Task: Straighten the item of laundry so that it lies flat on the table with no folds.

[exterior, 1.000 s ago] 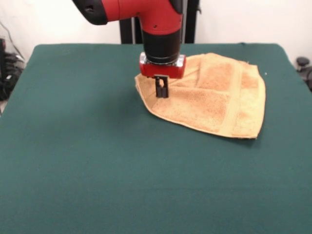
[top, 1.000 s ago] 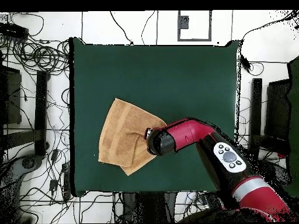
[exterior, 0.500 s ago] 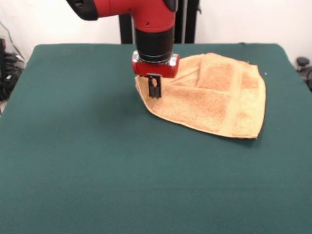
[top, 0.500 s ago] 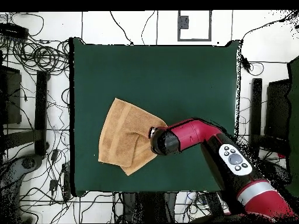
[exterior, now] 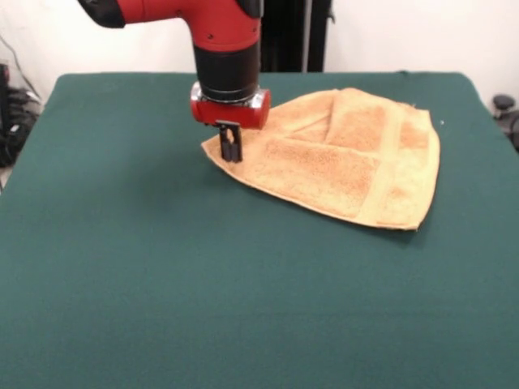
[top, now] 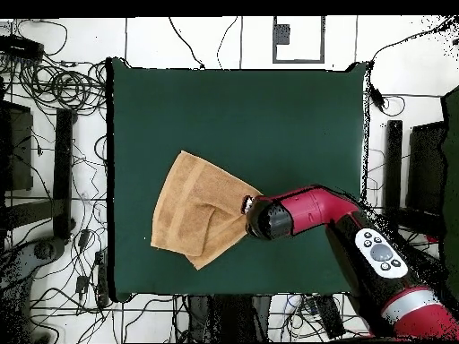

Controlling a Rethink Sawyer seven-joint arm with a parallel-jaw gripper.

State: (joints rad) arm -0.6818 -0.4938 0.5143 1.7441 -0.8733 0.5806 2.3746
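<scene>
Tool (exterior: pixel 231 151) pinched closed on the towel's (exterior: pixel 340 162) corner, on the table (exterior: pixel 162 267)

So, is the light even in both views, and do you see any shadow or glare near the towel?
Front view: soft, even light, no glare; the gripper casts only a faint shadow on the table, and a thin dark shadow runs under the near edge of the towel. Overhead view: flat light; the white floor around the table looks very bright, and the towel's folds show only as faint creases.
</scene>
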